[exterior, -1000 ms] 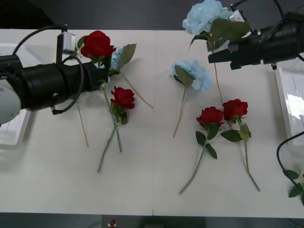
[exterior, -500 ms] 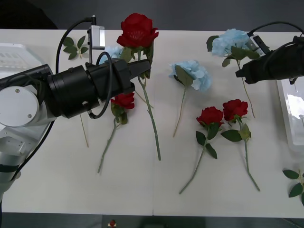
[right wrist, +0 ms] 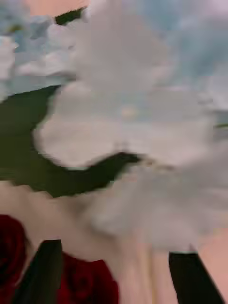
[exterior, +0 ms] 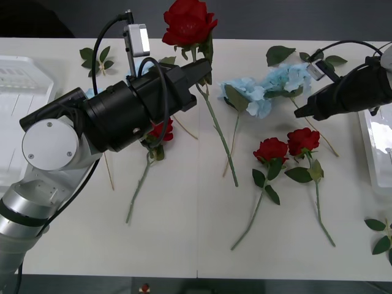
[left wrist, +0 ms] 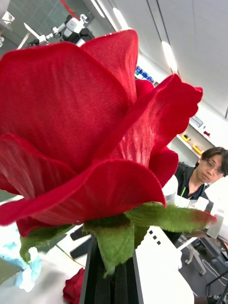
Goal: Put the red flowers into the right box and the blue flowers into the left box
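Note:
My left gripper (exterior: 199, 68) is shut on the stem of a red flower (exterior: 190, 21), held up over the table's far middle. Its bloom (left wrist: 90, 123) sits just above the closed black fingers (left wrist: 102, 280). Another red flower (exterior: 160, 130) lies partly under that arm, and two more (exterior: 271, 149) (exterior: 303, 139) lie right of centre. My right gripper (exterior: 299, 111) hovers open over the stem of a blue flower (exterior: 288, 78) (right wrist: 133, 118) lying beside a second blue flower (exterior: 248, 95). The left box (exterior: 24, 79) is at the left edge and the right box (exterior: 375, 131) at the right edge.
Green leaf sprigs lie at the far left (exterior: 95, 58), the far right (exterior: 278, 55) and the near right corner (exterior: 383, 236). The raised flower's long stem (exterior: 220, 138) hangs down across the middle of the white table (exterior: 184, 245).
My left arm swung right and lifted the red flower higher. My right gripper came down, and the blue flower it carried now lies on the table beside the other one.

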`<action>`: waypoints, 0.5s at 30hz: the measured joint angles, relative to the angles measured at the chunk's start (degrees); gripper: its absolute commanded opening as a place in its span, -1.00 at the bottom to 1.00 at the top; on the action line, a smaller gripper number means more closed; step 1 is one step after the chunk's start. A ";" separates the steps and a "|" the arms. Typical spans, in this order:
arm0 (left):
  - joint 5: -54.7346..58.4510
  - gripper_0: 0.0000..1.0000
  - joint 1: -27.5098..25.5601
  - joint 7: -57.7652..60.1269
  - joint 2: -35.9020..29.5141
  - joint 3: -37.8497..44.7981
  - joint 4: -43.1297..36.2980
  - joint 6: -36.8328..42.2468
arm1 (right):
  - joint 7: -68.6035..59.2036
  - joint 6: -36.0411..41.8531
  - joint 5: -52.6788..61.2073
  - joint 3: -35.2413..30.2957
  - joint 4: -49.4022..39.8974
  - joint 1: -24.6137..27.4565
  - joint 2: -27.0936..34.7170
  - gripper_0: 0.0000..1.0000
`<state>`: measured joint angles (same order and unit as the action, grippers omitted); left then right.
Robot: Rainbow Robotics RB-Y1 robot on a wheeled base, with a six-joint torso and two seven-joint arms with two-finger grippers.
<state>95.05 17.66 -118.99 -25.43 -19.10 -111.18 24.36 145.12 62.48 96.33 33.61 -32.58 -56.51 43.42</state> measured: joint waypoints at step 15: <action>1.61 -1.00 0.00 0.00 0.00 0.02 0.02 0.00 | 1.25 16.20 28.33 -0.01 -19.03 1.86 11.87 1.00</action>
<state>96.66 17.66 -118.99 -25.43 -19.08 -111.16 24.36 146.37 78.68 124.66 33.59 -51.61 -54.65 55.29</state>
